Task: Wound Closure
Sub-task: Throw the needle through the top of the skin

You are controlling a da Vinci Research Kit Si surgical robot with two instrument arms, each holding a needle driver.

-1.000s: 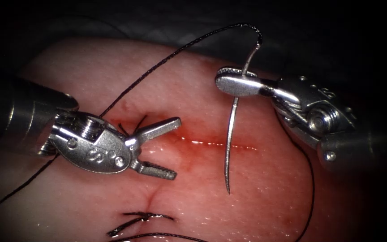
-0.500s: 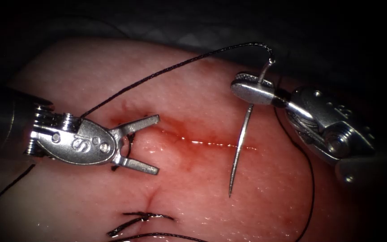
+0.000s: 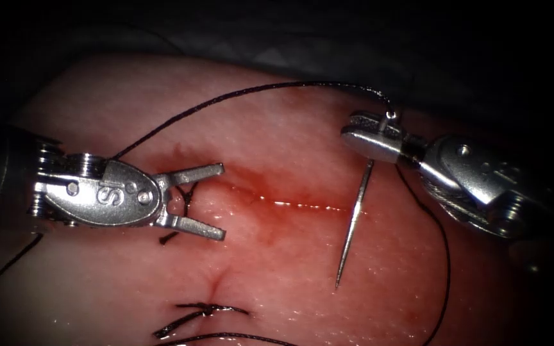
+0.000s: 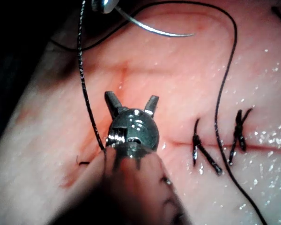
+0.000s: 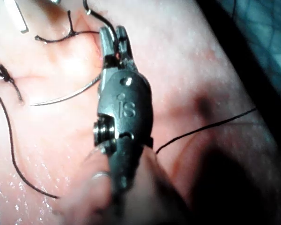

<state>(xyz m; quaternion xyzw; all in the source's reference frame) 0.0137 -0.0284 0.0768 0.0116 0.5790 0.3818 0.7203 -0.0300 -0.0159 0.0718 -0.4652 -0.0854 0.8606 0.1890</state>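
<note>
Gripping curved steel needle [image 3: 354, 224] near swaged end, right tool [image 3: 372, 136] jaws pinched; tip free above glistening pink tissue [image 3: 277, 269], right of cut [image 3: 290, 204]. Left tool [image 3: 206, 205] spread, empty. Left wrist: braided black thread [image 4: 225, 93] trails over tissue. Right wrist: needle arcs off clamped jaws.

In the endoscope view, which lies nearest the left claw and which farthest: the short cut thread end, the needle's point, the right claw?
From the open, empty left claw:
1. Short cut thread end, just beneath it, at the cut's left end.
2. Needle point, to its right, free above the tissue.
3. Right claw, farthest, upper right, gripping the needle near its thread end.
</note>
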